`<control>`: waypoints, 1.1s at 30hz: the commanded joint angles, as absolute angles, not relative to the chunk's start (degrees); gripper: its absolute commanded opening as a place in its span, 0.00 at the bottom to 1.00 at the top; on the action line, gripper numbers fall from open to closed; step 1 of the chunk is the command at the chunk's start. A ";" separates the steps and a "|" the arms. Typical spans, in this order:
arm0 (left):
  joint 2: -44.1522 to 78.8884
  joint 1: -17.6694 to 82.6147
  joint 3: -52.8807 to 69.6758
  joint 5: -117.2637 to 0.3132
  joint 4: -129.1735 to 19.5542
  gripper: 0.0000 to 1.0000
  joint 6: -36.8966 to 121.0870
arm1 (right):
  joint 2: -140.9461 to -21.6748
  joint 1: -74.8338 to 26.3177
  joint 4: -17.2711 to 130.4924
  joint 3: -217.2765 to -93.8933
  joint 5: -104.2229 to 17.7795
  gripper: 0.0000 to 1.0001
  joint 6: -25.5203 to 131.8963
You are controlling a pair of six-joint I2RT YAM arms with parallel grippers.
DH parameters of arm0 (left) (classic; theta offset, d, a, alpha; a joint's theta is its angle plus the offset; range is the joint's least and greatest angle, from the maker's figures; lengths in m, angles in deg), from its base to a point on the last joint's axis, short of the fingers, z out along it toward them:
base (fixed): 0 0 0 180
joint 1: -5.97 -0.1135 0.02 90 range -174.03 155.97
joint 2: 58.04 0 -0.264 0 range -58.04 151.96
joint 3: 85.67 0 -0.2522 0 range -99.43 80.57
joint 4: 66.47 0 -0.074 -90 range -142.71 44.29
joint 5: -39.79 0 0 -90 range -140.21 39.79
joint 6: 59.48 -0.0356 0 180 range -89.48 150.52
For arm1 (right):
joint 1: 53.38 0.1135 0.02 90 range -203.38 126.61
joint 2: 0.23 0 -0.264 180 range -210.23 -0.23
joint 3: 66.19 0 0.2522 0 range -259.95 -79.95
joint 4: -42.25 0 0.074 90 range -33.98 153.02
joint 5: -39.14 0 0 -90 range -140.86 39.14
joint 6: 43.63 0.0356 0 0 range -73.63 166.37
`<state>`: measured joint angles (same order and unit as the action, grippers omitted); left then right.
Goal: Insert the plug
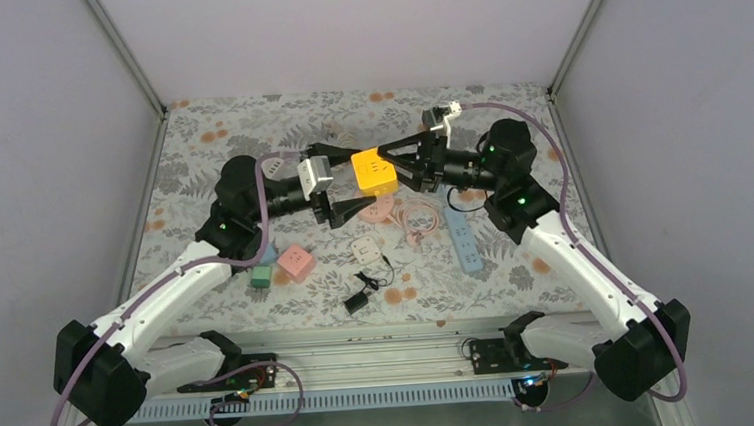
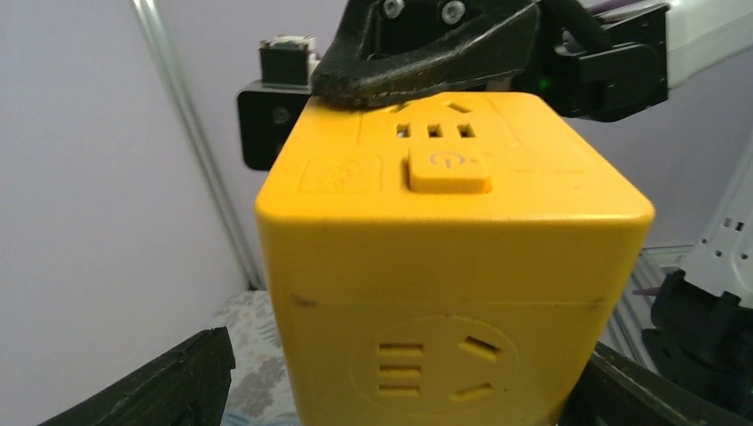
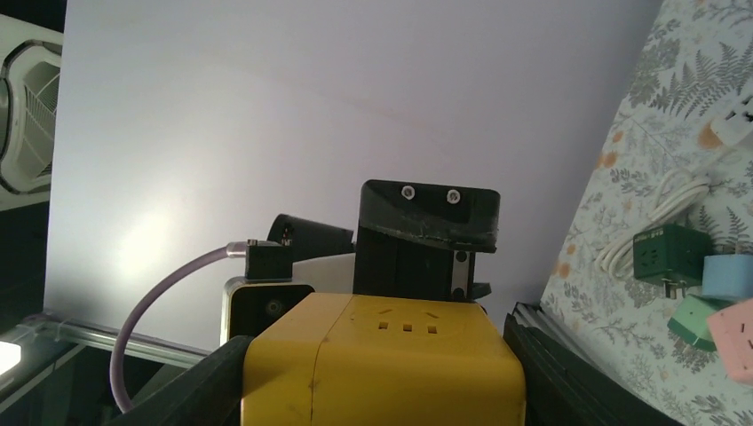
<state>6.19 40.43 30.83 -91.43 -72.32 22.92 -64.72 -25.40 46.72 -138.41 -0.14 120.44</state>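
A yellow socket cube (image 1: 374, 171) hangs in mid-air over the back of the table, between both arms. My right gripper (image 1: 392, 169) is shut on it, its black fingers (image 3: 200, 382) pressed against two opposite sides of the cube (image 3: 391, 364). My left gripper (image 1: 361, 180) reaches in from the left and stands open around the same cube (image 2: 453, 266). A gap shows beside one of its fingers (image 2: 169, 377). A right finger (image 2: 426, 53) lies on the cube's top face. A black plug (image 1: 359, 300) with a short cord lies on the table.
On the flowered cloth lie a pink cube (image 1: 295, 263), a green adapter (image 1: 260, 277), a light blue cube (image 1: 268, 253), a white socket (image 1: 363, 249), a coiled pink cable (image 1: 418, 218) and a blue power strip (image 1: 463, 235). Grey walls enclose three sides.
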 commanded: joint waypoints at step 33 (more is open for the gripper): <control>11.95 34.74 21.36 -106.75 -61.39 0.33 15.41 | -63.27 -26.51 61.49 -141.80 -1.94 0.97 95.87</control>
<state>10.73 37.24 23.68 -103.12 -64.02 19.62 -62.40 -25.42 49.51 -136.61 -0.52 115.50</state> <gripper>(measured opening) 0.609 0.957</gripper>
